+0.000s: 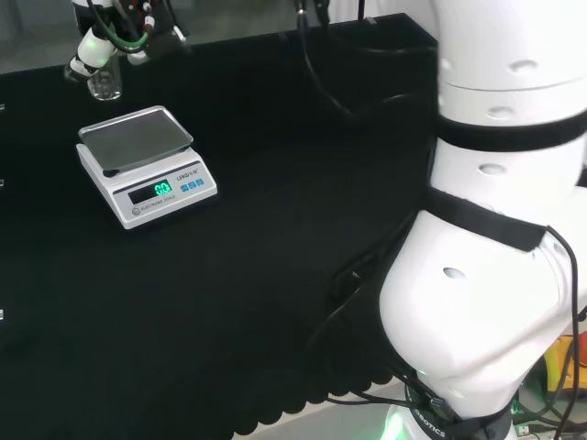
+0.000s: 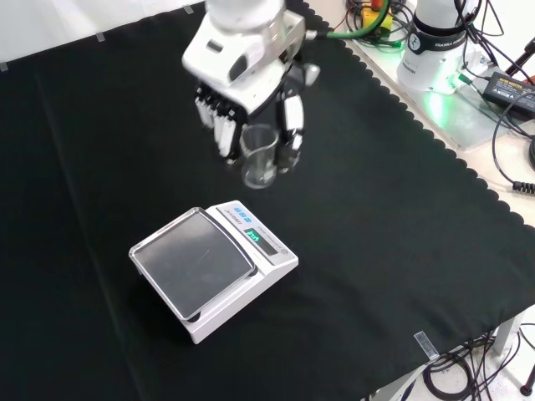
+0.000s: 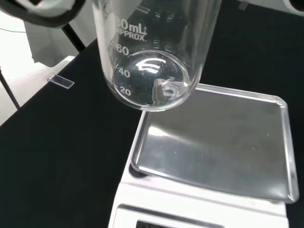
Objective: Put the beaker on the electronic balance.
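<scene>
A small clear glass beaker (image 2: 259,155) hangs upright in the air, with the black and white hand (image 2: 251,92) curled round it. In the head view the beaker (image 1: 104,82) sits under the hand (image 1: 96,46) at the far left, just beyond the balance. The white electronic balance (image 2: 213,267) rests on the black cloth with a bare steel pan (image 2: 194,262) and a lit green display (image 1: 162,190). The beaker is above the cloth, off the pan's far edge. In the wrist view the empty beaker (image 3: 152,61) looms close over the corner of the pan (image 3: 218,142).
The arm's white links (image 1: 495,229) stand at the right of the head view. Cables and a power block (image 2: 510,83) lie beyond the cloth's scalloped edge (image 2: 435,159) in the front view. Tape strips mark the cloth (image 2: 425,342).
</scene>
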Robot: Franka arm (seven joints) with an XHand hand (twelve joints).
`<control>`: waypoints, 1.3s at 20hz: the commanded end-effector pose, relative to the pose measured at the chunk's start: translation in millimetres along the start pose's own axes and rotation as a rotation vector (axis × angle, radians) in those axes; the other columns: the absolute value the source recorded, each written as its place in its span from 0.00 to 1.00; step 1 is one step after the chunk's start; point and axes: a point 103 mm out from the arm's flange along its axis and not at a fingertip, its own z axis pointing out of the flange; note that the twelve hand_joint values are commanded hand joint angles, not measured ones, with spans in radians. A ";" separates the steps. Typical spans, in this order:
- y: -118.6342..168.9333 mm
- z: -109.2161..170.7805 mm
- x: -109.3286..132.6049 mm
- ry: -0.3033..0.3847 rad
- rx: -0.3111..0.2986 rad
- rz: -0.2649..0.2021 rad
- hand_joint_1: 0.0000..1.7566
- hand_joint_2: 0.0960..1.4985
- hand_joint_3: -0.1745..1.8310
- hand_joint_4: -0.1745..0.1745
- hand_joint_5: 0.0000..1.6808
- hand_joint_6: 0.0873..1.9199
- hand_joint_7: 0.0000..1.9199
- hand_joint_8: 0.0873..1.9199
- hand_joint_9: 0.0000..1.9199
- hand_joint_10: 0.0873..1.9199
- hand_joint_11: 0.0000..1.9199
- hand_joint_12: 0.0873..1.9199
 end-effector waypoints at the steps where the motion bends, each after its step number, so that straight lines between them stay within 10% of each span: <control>1: 104.1 47.2 -37.4 0.007 0.046 -0.035 0.68 0.40 0.46 0.00 0.70 0.42 0.85 0.26 1.00 0.11 0.80 0.34; 12: 147.6 91.2 -86.1 0.047 0.121 -0.040 0.68 0.40 0.46 0.00 0.71 0.42 0.85 0.26 1.00 0.11 0.80 0.35; 26: 121.0 119.2 -87.5 -0.027 0.181 -0.034 0.68 0.40 0.46 0.00 0.71 0.42 0.85 0.26 1.00 0.12 0.80 0.35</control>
